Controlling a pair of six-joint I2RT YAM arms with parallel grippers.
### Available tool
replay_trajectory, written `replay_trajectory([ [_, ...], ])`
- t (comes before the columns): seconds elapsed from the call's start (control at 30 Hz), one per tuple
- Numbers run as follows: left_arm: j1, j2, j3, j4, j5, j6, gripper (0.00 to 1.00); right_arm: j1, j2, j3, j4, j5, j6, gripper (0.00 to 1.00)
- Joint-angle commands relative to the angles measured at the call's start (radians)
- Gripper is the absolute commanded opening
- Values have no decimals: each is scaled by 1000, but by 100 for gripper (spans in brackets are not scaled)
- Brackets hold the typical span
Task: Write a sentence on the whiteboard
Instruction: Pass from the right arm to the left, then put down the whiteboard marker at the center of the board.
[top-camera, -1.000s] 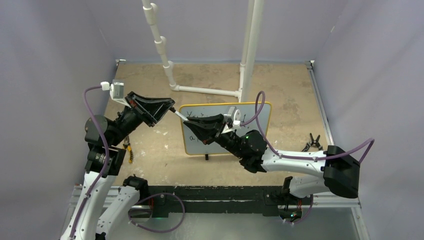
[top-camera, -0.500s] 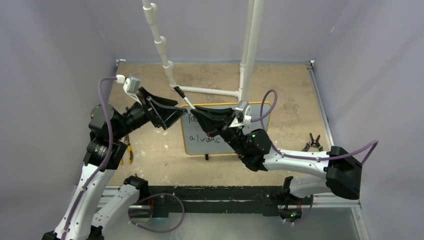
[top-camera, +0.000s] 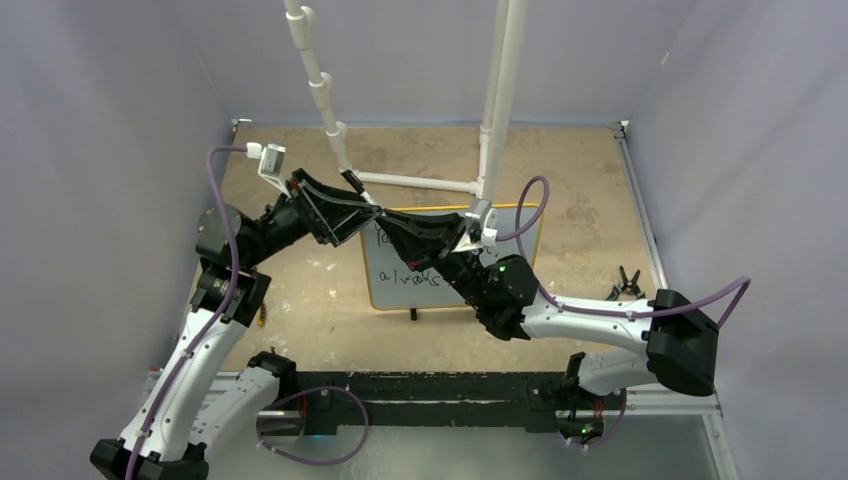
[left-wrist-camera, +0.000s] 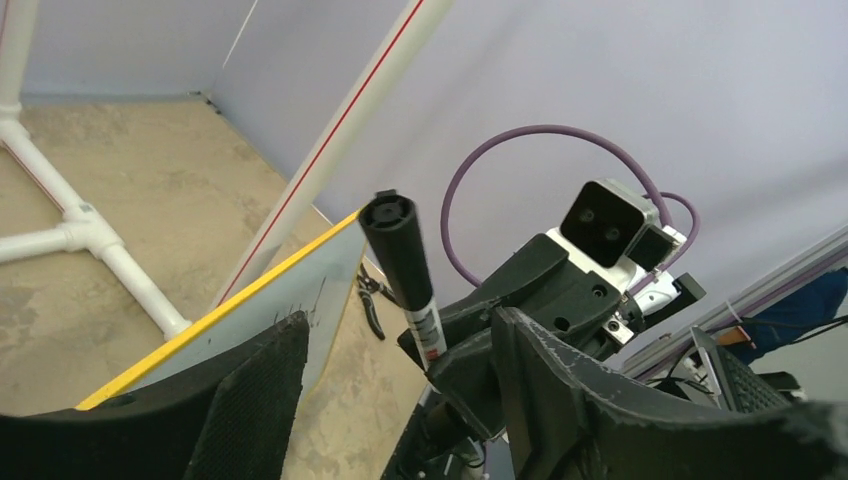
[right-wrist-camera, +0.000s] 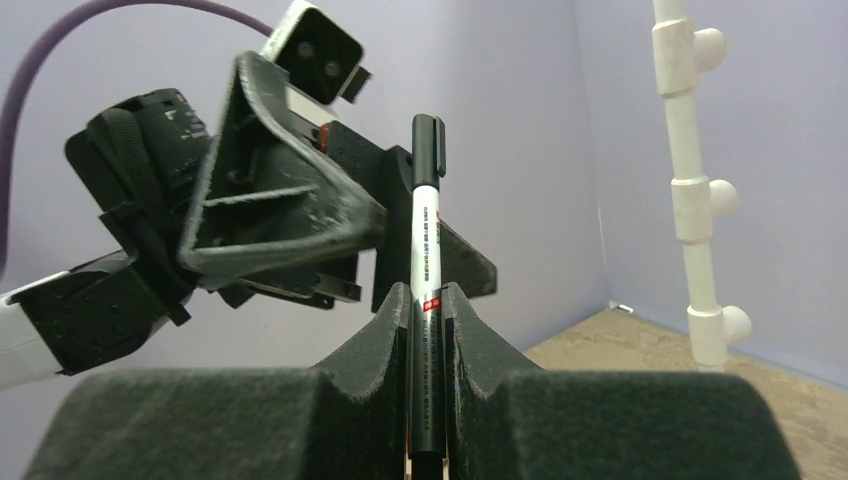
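Observation:
The whiteboard (top-camera: 395, 296) with its yellow frame stands upright mid-table, and the sentence (top-camera: 415, 277) shows in thin black script on its left half. My right gripper (top-camera: 388, 228) hovers in front of the board's upper left, shut on a capped black-and-white marker (top-camera: 358, 190). The right wrist view shows the marker (right-wrist-camera: 425, 230) upright, pinched between the pads of that gripper (right-wrist-camera: 427, 295). My left gripper (top-camera: 362, 222) faces it from the left, open. In the left wrist view, the marker's cap end (left-wrist-camera: 400, 250) stands in the gap of the left gripper (left-wrist-camera: 395, 330), beside the board's yellow edge (left-wrist-camera: 230, 305).
A white pipe frame (top-camera: 410, 182) stands on the table behind the board. Black pliers (top-camera: 622, 283) lie on the right side. A yellow-handled tool (top-camera: 260, 312) lies under my left arm. Purple walls close in on three sides.
The right gripper moved slightly toward the board's top left corner, uncovering more of the writing. The left gripper, shut a second ago, has opened around the marker's cap end. The right kept its grip.

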Motion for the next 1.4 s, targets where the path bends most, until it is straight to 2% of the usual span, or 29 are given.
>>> replay_trajectory([
  [0.0,-3,12,-7,106,29,-66,63,7,7,50,15,-18,-20,0],
  [0.13,-3,23,-4,131,14,-90,42,8,18,67,-26,-41,-36,0],
  [0.23,-3,42,-2,175,8,-117,12,10,14,70,-63,-50,-44,3],
  [0.3,-3,49,14,150,-15,-98,0,10,-13,67,-103,-36,-48,23],
  [0.37,-2,61,63,36,-63,-18,0,10,-54,57,-150,-9,-56,43],
  [0.47,-1,104,178,-191,-163,144,0,10,-136,46,-250,52,-66,65],
  [0.5,-2,123,215,-255,-199,194,0,10,-167,49,-296,67,-75,92],
  [0.53,-1,146,249,-307,-230,243,0,10,-192,59,-358,74,-87,98],
  [0.67,5,268,406,-534,-408,466,0,10,-277,132,-648,165,-106,99],
  [0.73,14,314,439,-613,-479,526,0,10,-316,161,-766,212,-105,99],
  [0.87,24,364,401,-698,-612,627,0,7,-374,228,-976,393,-95,99],
  [0.93,37,398,361,-732,-629,662,0,-2,-387,265,-1066,501,-91,99],
  [1.07,68,462,258,-759,-617,685,0,-66,-469,269,-1117,532,-98,99],
  [1.2,79,515,169,-762,-663,679,0,-179,-559,223,-1108,535,-100,99],
  [1.37,82,600,57,-727,-690,665,0,-360,-537,230,-1182,497,-100,99],
])
